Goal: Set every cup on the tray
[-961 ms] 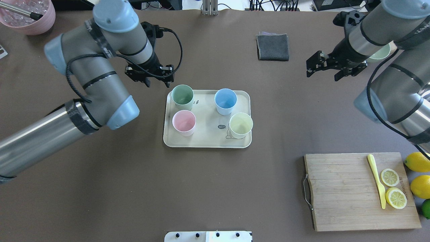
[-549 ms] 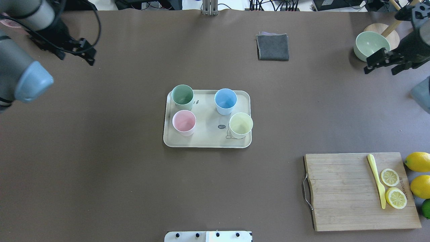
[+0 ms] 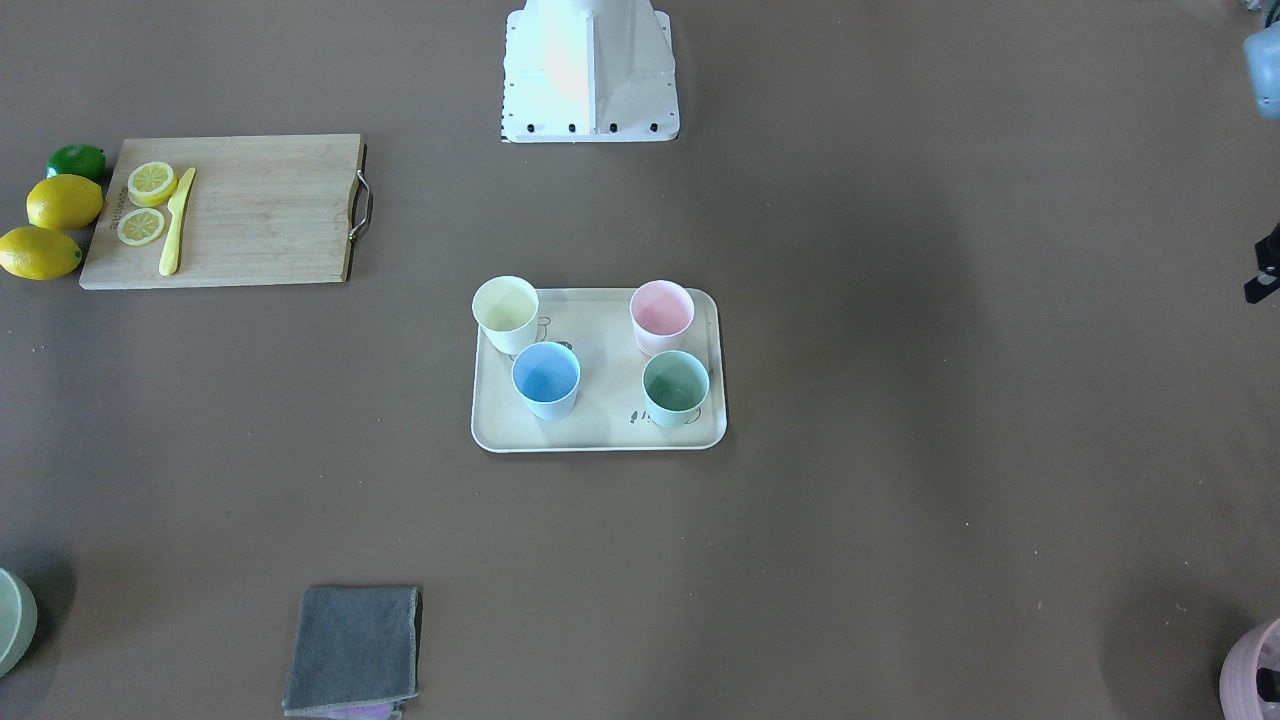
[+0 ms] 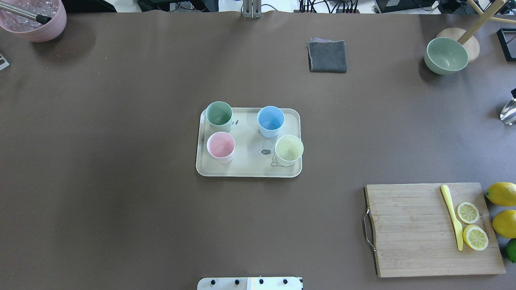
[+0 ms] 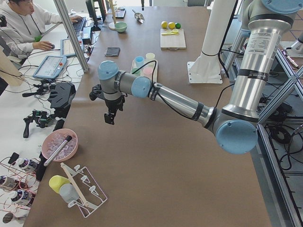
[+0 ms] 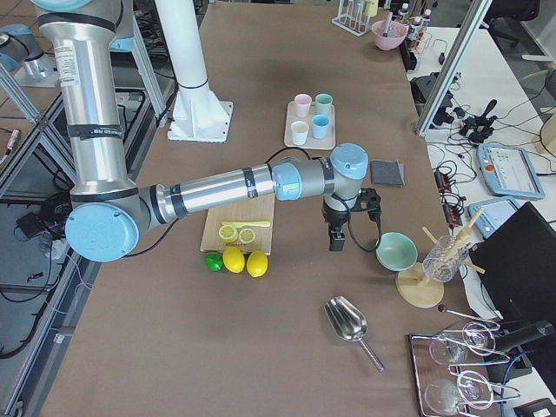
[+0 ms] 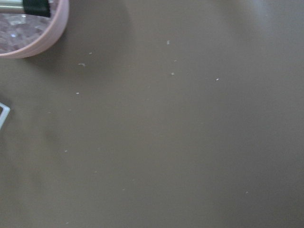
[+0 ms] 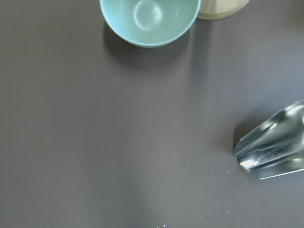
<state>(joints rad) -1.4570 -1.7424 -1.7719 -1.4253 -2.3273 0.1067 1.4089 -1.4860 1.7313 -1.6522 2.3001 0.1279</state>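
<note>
**Four cups on the tray, both arms out at the ends of the surface**

From where I stand, all four cups are upright on the cream tray (image 4: 246,163) in the middle of the brown surface (image 4: 121,193). Seen from behind the robot, the green cup (image 4: 219,114) is at the far left corner and the blue cup (image 4: 270,119) is far right. The pink cup (image 4: 220,145) is near left, and the yellow cup (image 4: 289,148) stands right at the near right edge. None of them touches another.

Neither arm is anywhere near them. The left fingers (image 5: 109,118) point down over bare surface, well apart from the tray and close to the pink pot (image 5: 59,146). The pot's rim just clips the corner of the left wrist view. The right fingers (image 6: 335,239) hang at the other end, also well apart from the tray, near the pale-green bowl (image 6: 395,250) and a metal scoop (image 6: 347,321). The left pair of fingers is wide open, but from the side views I cannot tell whether the right pair is apart or closed; nothing shows in either.

As for writing, the tray carries a small dark speech bubble reading "hi" (image 4: 265,152) just beside the yellow cup, with a line drawing partly behind that cup. There is a tiny mark next to the green cup that is too small to read. The wooden cutting board (image 4: 407,229) has dark lettering at its edge by the lemon slices (image 4: 467,212), also unreadable.
</note>
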